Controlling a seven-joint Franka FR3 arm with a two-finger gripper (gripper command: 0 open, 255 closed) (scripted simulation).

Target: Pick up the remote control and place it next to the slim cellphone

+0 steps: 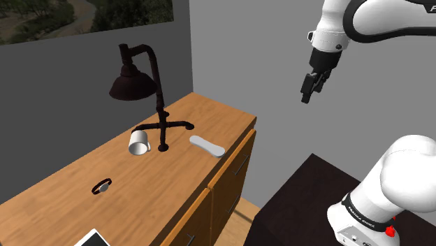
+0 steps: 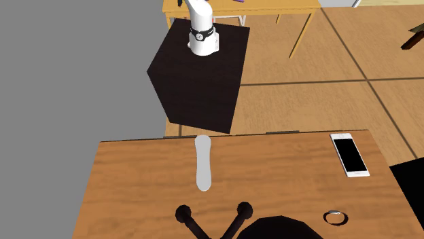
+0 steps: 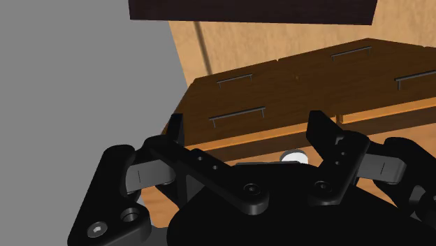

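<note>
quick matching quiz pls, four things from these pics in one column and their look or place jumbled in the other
Things:
1. remote control
2. cellphone
3. cup
4. gripper

Descriptions:
a. white, right beside the foot of the lamp
b. up in the air, open, holding nothing
c. pale grey, long and slim
d. white frame around a black screen

Pairs: 1-c, 2-d, 3-a, 4-b

Wood-grain dresser (image 1: pixel 164 185); matt black lamp (image 1: pixel 133 85).

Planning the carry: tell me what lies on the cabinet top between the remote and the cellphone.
Only the bare wooden top: in the second exterior view nothing lies between the remote and the cellphone.
</note>
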